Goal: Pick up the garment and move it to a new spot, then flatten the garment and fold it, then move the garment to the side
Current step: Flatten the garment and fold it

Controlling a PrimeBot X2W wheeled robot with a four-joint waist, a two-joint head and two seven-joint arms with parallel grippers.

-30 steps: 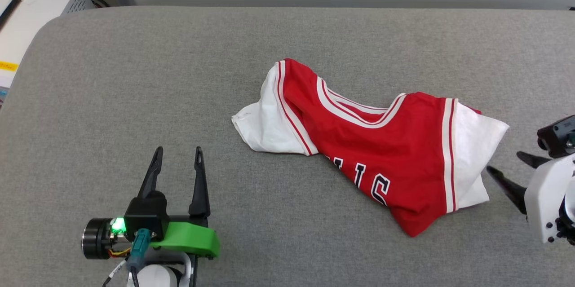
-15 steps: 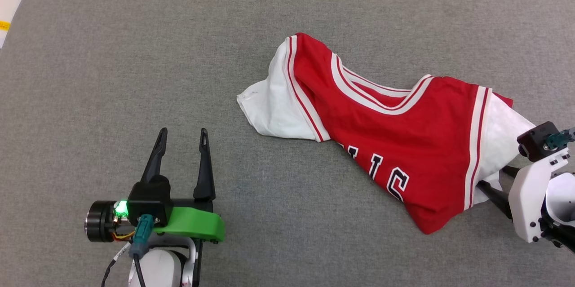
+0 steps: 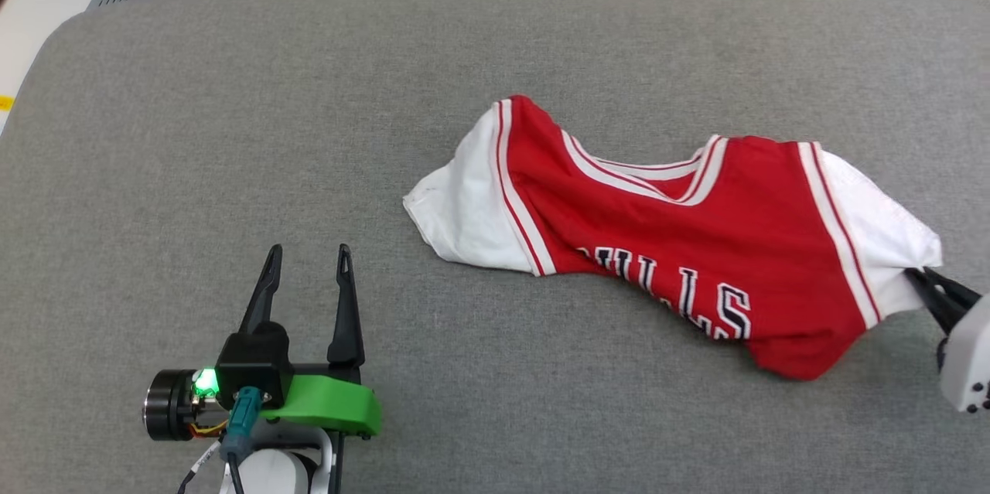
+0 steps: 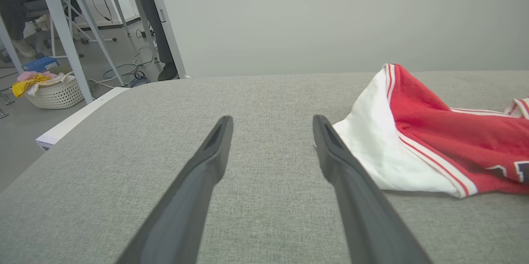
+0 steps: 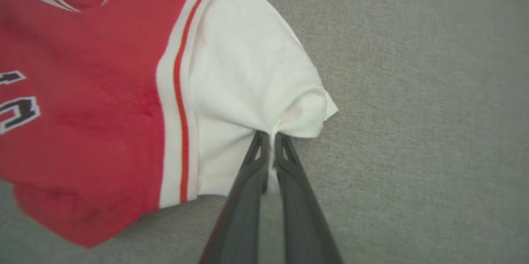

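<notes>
Left gripper (image 3: 308,253): fingers spread wide with nothing between them, resting over the bare grey table (image 3: 193,107); probably idle until flattening needs two holds.
Garment (image 3: 665,247): lies crumpled across the table's right half. It is soft red knit with white sleeves, striped trim and black lettering rucked by folds.
Right gripper (image 5: 270,136): clenched on the edge of the white sleeve (image 5: 256,70), where the cloth puckers to a point. A corner hold like this suits lifting limp fabric.

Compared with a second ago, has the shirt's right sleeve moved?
Yes. The right gripper, shut on the garment, has drawn that sleeve rightward across the grey table, away from the unmoved left sleeve.
</notes>
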